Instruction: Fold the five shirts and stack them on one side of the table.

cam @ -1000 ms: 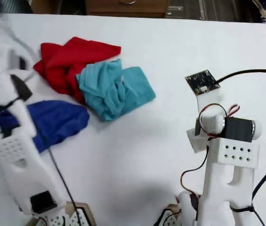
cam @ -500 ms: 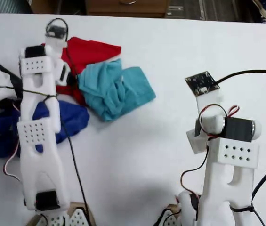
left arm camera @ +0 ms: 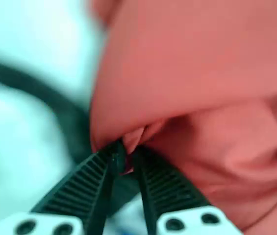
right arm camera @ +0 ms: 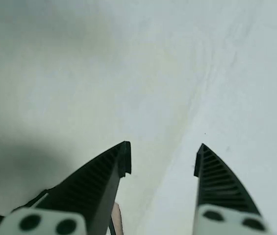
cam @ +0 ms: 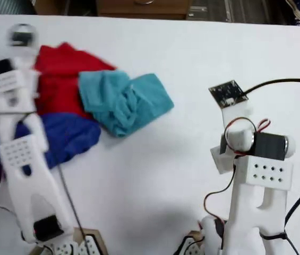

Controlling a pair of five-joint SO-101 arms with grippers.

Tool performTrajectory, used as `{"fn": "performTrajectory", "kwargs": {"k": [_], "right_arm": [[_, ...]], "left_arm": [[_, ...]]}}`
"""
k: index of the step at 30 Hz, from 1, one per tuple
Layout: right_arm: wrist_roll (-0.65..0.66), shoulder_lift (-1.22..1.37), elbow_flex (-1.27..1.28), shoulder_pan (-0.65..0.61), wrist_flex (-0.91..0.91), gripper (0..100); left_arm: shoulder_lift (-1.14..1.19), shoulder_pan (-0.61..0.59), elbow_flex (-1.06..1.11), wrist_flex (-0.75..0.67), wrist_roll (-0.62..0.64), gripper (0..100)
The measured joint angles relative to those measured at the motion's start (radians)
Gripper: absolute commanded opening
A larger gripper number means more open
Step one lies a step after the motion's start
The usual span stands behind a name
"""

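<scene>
At ten o'clock on the counter point(cam: 192, 64), the left pincer point(left arm camera: 127, 159) is clenching the red shirt point(cam: 59, 74); the right pincer point(right arm camera: 162, 156) is hanging released; folding is seemingly just starting, nothing stacked.

shirts point(cam: 122, 102) crowd left arm point(cam: 20, 155), open table point(cam: 160, 170) centre

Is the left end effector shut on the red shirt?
Shut on it: the left end effector pinches a fold of the red shirt between its tips.
</scene>
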Motion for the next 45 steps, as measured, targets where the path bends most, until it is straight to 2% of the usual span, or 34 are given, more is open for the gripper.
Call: {"fn": "performTrajectory", "kwargs": {"k": [6, 10, 15, 22, 25, 28, 34, 38, 45], "right_arm": [[0.0, 0.0, 0.0, 0.0, 0.0, 22.1], [0.0, 0.0, 0.0, 0.0, 0.0, 22.1], [0.0, 0.0, 0.0, 0.0, 0.0, 22.2], [0.0, 0.0, 0.0, 0.0, 0.0, 22.2], [0.0, 0.0, 0.0, 0.0, 0.0, 22.2], [0.0, 0.0, 0.0, 0.0, 0.0, 22.2], [0.0, 0.0, 0.0, 0.0, 0.0, 22.2], [0.0, 0.0, 0.0, 0.0, 0.0, 22.2], [0.0, 0.0, 0.0, 0.0, 0.0, 22.2]], "left_arm": [[-0.011, -0.259, -0.33, 0.057, -0.025, 2], [-0.098, -0.433, -0.342, 0.057, -0.095, 2], [-0.236, -0.615, -0.353, 0.041, -0.11, 2], [-0.284, -0.724, -0.364, 0.041, -0.124, 21], [-0.285, -0.71, -0.364, 0.101, -0.192, 24], [-0.285, -0.64, -0.364, 0.219, -0.215, 24], [-0.334, -0.46, -0.247, 0.245, -0.222, 24], [-0.377, -0.31, -0.012, 0.245, -0.239, 24], [-0.486, -0.071, 0.598, 0.245, -0.273, 24]]}}
